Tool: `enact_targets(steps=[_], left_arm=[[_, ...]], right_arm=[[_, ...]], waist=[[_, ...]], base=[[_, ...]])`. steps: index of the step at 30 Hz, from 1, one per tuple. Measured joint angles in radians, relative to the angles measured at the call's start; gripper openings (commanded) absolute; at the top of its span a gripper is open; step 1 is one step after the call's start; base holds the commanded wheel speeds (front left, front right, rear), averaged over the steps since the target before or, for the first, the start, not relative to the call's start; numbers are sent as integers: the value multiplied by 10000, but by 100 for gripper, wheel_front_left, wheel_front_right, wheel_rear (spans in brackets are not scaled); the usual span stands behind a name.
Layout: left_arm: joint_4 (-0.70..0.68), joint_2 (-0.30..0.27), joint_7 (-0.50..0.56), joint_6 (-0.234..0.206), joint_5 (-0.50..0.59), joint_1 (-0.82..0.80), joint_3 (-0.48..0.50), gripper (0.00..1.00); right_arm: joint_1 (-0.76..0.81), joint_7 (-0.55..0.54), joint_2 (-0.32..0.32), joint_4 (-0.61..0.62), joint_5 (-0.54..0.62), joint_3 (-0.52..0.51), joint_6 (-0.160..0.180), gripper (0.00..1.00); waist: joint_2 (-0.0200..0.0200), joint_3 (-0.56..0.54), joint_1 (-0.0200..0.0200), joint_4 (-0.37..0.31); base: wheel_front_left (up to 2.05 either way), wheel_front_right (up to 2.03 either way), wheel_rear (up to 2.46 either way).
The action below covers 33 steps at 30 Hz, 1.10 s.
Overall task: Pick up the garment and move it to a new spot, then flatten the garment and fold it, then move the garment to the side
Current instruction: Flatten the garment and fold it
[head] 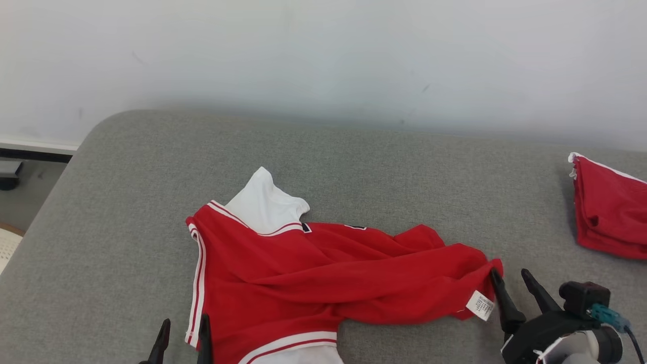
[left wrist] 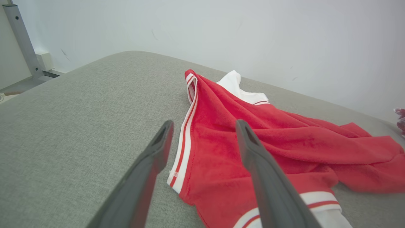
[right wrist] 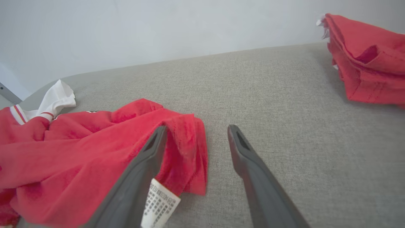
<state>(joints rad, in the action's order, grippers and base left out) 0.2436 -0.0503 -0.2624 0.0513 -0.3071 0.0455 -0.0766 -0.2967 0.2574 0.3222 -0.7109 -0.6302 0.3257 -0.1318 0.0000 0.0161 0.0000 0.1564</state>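
Our crumpled red, white-trimmed jersey garment [head: 323, 268] lies centrally on the grey upholstered worktop [head: 404, 167]; left gripper [head: 185, 319] spread at its striped edge; right gripper [head: 510, 271] released, seemingly touching its labelled corner.

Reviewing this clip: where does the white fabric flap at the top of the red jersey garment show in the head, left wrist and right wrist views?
Head view: the white fabric flap sits left of centre, at the far end of the red jersey garment.
Left wrist view: the flap is upper centre, slightly right.
Right wrist view: the flap is far left, mid-height.
Shared landmark: the red-and-white striped trim bordering the flap, also in the left wrist and right wrist views.
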Motion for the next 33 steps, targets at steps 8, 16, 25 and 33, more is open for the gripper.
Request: enact_targets(steps=[8, 16, 25, 33], left_arm=[[-44, 4, 0, 2, 0, 131, 25, 100], [-56, 0, 0, 13, 2, 134, 6, 100], [-75, 0, 0, 17, 4, 357, 35, 100], [-15, 2, 0, 27, 54, 352, -105, 100]], right_arm=[[1421, 67, 65, 1632, 119, -997, 0, 100], [3013, 67, -447, 2715, 562, -1517, 0, 100], [3489, 67, -886, 3312, 869, -1674, 0, 100], [3139, -228, -1014, 2750, 382, -840, 0, 100]], waist=[[0, -27, 0, -358], [0, -32, 0, -370], [0, -166, 0, -309], [0, -312, -1, -47]], base=[[0, 0, 0], [0, 0, 0], [0, 0, 0], [0, 0, 0]])
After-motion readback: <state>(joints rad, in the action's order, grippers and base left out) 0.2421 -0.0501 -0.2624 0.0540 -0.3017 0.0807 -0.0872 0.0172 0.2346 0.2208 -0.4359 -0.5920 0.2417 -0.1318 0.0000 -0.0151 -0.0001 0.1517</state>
